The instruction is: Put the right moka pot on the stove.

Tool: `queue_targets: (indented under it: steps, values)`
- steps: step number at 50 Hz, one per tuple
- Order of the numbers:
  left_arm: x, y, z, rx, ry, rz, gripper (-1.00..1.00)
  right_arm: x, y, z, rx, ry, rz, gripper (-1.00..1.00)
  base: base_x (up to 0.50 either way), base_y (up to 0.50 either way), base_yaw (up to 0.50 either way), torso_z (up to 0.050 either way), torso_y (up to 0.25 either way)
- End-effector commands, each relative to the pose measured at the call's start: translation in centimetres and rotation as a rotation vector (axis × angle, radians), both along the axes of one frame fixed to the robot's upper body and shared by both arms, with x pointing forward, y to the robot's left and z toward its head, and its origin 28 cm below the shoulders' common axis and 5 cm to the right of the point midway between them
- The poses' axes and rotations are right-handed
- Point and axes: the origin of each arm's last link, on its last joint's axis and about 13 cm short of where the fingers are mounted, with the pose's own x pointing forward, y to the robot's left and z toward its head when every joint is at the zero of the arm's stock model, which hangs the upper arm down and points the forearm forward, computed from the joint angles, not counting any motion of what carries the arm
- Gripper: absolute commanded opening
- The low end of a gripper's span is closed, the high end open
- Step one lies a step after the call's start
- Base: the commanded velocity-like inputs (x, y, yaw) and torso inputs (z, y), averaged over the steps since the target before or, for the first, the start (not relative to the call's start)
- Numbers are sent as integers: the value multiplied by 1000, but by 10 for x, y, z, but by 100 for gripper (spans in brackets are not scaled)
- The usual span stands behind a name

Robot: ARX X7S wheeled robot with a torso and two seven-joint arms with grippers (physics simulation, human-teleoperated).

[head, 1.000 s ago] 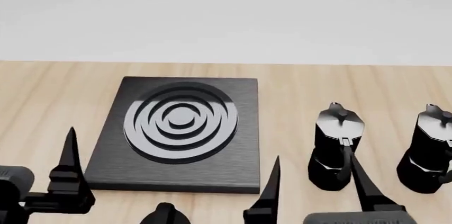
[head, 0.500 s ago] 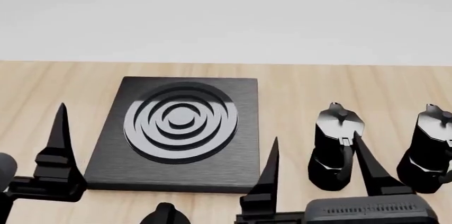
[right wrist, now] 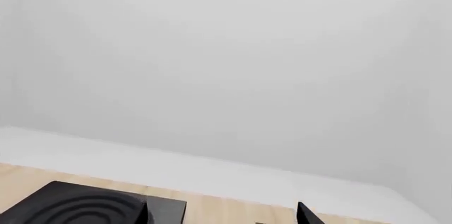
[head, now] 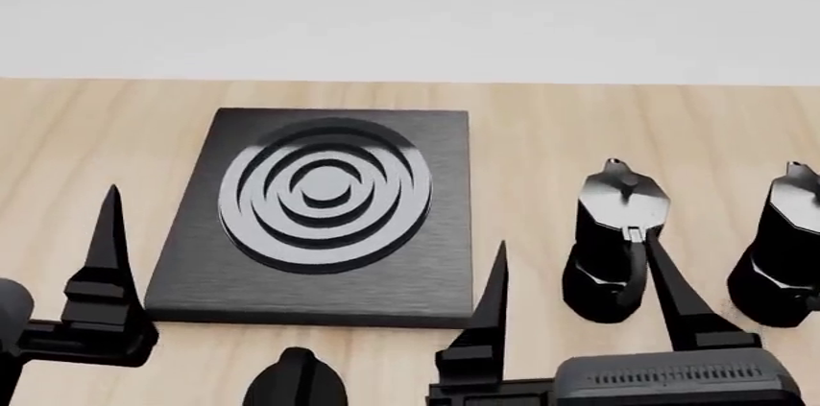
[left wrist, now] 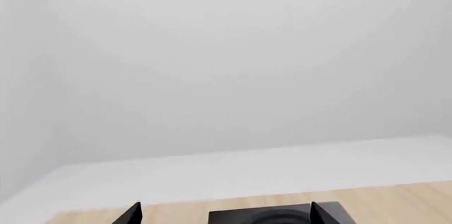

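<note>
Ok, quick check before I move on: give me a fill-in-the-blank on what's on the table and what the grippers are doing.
1. The number of moka pots standing on the wooden table is ____.
2. The right moka pot stands at the head view's ____ edge, beside the second moka pot.
3. The stove carries ____ pots.
4. The right gripper and the left gripper both hold ____.

Missing words: two; right; no; nothing

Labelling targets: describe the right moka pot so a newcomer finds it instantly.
Find the black stove on the wooden table. To its right stand two identical black moka pots. The right moka pot is the one at the picture's edge, beyond the second moka pot.
</note>
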Motion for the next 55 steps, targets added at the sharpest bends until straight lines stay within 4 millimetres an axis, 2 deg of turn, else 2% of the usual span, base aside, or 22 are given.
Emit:
queue_targets:
  steps: [1, 37, 48, 55]
  values:
    - [0, 0, -1, 0, 0, 3, 100, 0, -1, 1, -9, -5, -4, 100, 0, 0, 0, 0, -125]
    - [1, 1, -1, -21, 8, 3, 100, 1, 0, 0, -28, -3, -10, 100, 0, 0, 0, 0, -123]
    - [0, 1, 1, -21, 2, 8, 100, -5, -10, 7, -22, -36, -12, 100, 0, 0, 0, 0, 0]
    - [0, 1, -1, -15, 0, 9, 100, -13, -24, 14, -32, -81, -20, 100, 0, 0, 0, 0, 0]
